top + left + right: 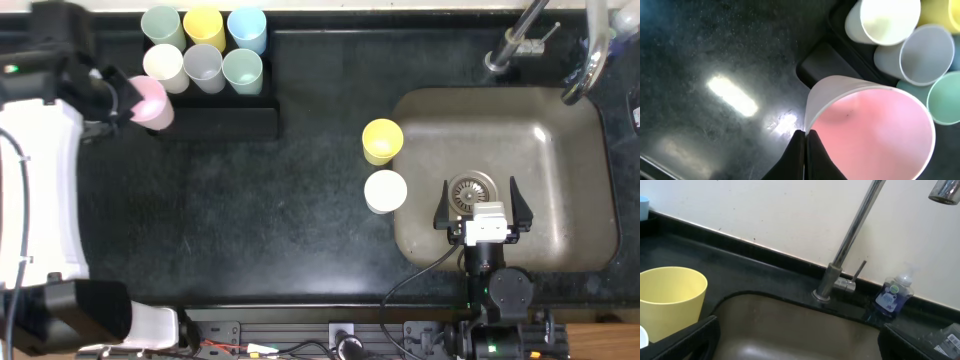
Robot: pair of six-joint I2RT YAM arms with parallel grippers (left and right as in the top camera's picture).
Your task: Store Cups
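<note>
My left gripper is shut on the rim of a pink cup, held at the left end of the black tray; its fingers pinch the pink cup wall. Several cups stand in the tray: cream, grey, mint, and a back row of green, yellow and blue. A yellow cup and a white cup stand on the counter by the sink's left rim. My right gripper hangs open over the sink; the yellow cup shows to its side.
The steel sink fills the right side, with a drain, a tap behind it and a blue soap bottle on the back ledge. Dark counter lies between tray and sink.
</note>
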